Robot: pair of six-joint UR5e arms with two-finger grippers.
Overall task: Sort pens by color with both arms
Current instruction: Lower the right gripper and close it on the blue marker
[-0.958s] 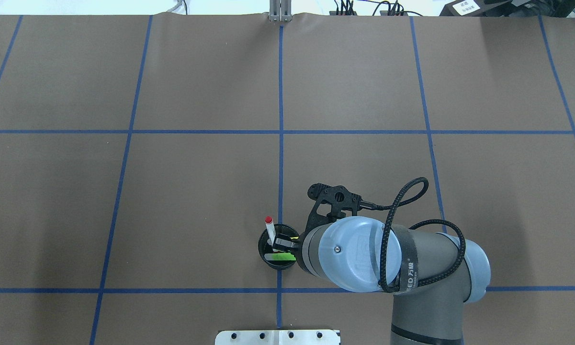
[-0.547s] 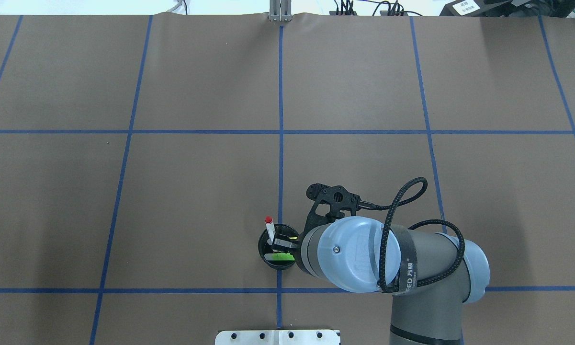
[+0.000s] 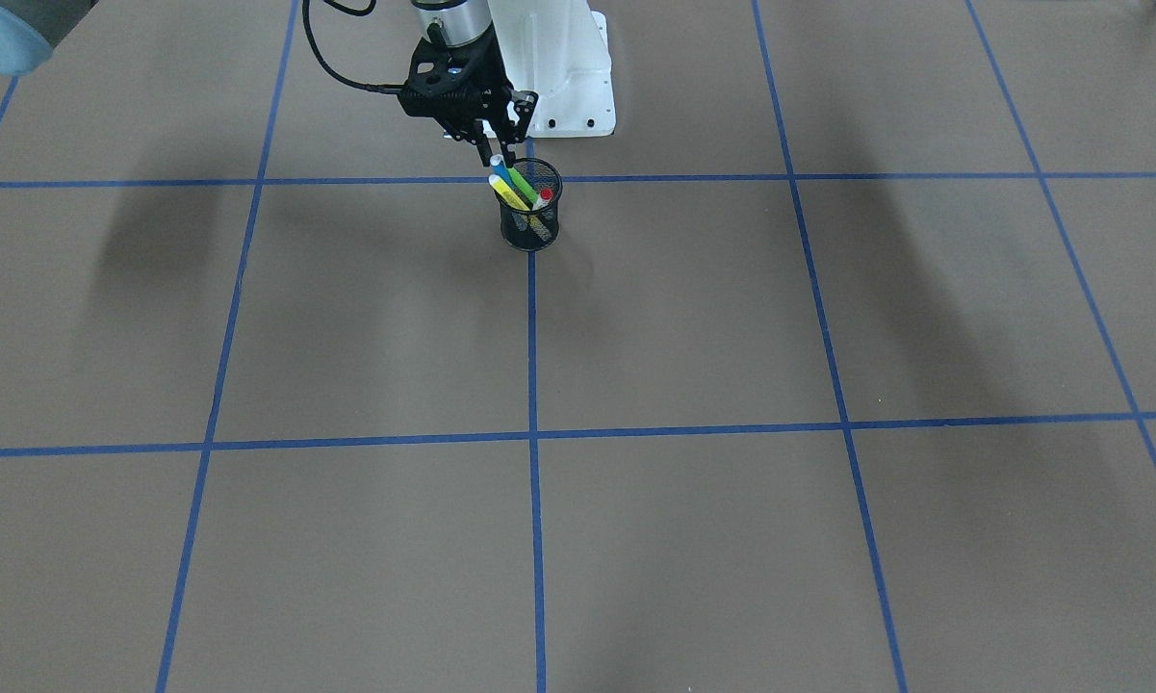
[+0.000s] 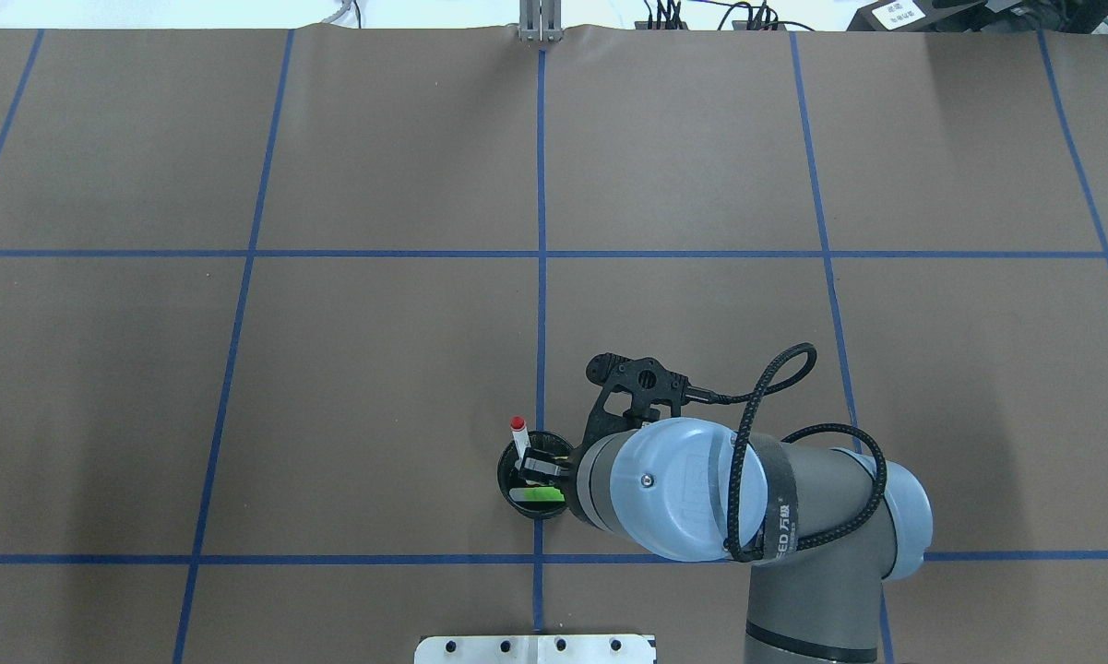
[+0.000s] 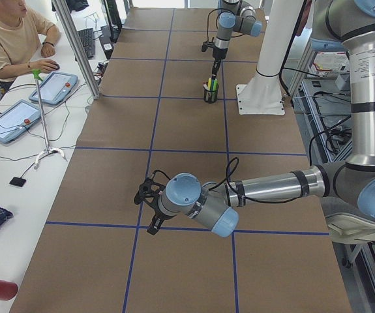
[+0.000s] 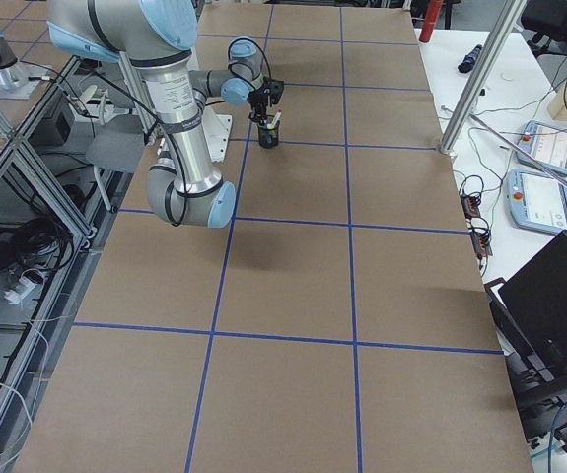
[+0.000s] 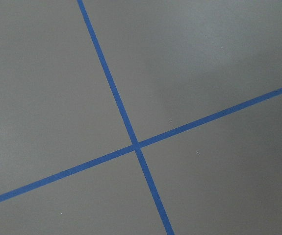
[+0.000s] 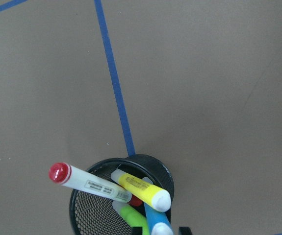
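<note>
Brown gridded table point(image 4: 378, 369), right hand point(image 3: 497, 149) spread astride blue pen point(image 8: 154, 215) in wrist view, pen unseen overhead

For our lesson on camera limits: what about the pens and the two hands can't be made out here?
Right hand: open or shut unclear; overhead, the right arm largely covers it; front view too small.
Blue pen: cut by the wrist view's bottom edge.
Left hand: seen only in the left side view, jaws indistinct.
</note>
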